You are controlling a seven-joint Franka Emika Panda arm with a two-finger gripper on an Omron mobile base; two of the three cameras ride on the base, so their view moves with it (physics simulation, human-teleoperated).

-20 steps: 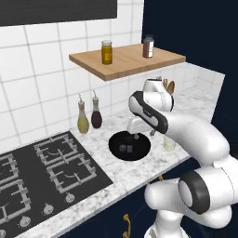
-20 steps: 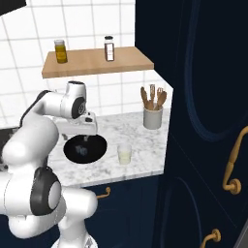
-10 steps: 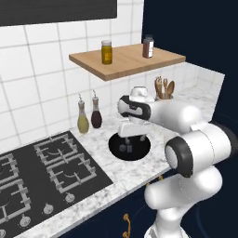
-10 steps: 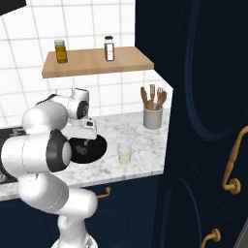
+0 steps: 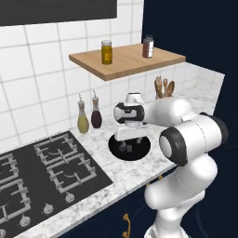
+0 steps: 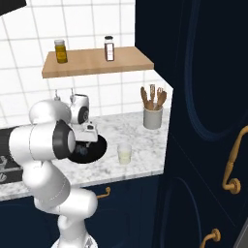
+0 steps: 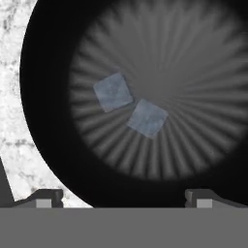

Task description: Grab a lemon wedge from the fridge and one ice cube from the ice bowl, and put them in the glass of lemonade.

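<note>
- left base view: white arm bent low over the wide, shallow, glossy black ice bowl on the speckled white marble table, just right of the black gas hob; jaws hanging right above the bowl's middle, with small pale lumps visible inside.
- right base view: same black bowl half hidden behind the arm; small clear tumbler of pale yellow lemonade standing just beside the bowl on its right; white cup of wooden utensils farther back near the navy cabinet.
- hand view: looking straight down into the bowl; two pale greyish-blue translucent ice cubes lying corner to corner near the centre; finger tips standing wide apart with nothing between them.
- step in hand, judged: reaching for an ice cube; no lemon wedge seen in the glass.
- next move likely calls for dropping straight down, straddling one cube alone and closing without nudging its neighbour.
</note>
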